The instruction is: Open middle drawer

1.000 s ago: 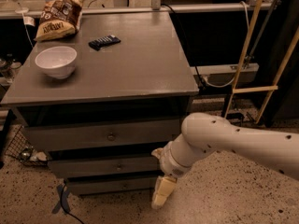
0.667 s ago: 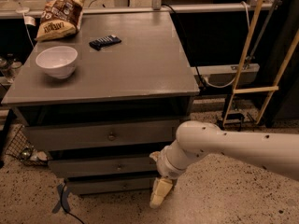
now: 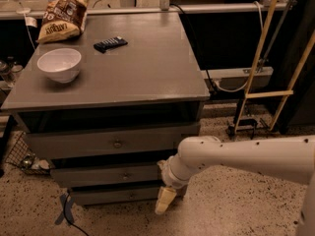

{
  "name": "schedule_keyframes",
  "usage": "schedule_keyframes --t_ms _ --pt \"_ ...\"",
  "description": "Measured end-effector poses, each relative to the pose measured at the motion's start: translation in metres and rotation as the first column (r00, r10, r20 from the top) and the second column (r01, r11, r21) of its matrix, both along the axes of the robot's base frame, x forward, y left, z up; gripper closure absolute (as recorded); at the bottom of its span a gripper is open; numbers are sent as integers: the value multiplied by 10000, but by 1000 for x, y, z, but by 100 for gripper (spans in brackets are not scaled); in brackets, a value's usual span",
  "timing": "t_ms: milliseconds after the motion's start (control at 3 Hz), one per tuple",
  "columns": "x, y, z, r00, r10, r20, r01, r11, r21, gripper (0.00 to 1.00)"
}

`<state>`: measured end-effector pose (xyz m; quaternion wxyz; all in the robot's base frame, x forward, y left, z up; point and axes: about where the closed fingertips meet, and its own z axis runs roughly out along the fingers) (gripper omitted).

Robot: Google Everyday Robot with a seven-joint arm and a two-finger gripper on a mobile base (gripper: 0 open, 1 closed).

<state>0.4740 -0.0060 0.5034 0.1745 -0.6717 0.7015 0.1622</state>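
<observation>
Jaws of the gripper (image 3: 165, 201) are being shown as two pale, yellowish tips, one pointing down toward the floor (image 3: 231, 210) and the other up beside the wrist, so they are wide open. The gripper is being held low at the front right corner of the grey cabinet (image 3: 147, 68), just beside the right end of the bottom drawer (image 3: 103, 195). It is being carried by a thick white arm (image 3: 236, 156) that is being reached in from the right edge of the view.

The middle drawer (image 3: 98, 175) is being seen between the taller top drawer (image 3: 78, 144) and the slim bottom one, with a dark gap lying above its flat front. Its small round knob (image 3: 125, 176) is being left untouched, well to the left of the gripper. The right end of the front is being covered by the arm's wrist. How far the drawer is being pulled out cannot be told from this angle.

On the surface of the cabinet, a white bowl (image 3: 59, 64) is being supported near the left edge, a crumpled snack bag (image 3: 61, 18) is being rested at the back left corner, and a small black device (image 3: 110, 44) is being kept between them, nearer the middle. A wooden frame (image 3: 263, 48) is being leaned to the right of the cabinet.
</observation>
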Motion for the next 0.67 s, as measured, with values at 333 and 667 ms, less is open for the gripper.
schedule_keyframes --t_ms 333,667 --pt "33 5 -28 9985 -240 490 247 9996 -135 0" --pt "33 5 -28 9985 -239 489 246 9996 -135 0"
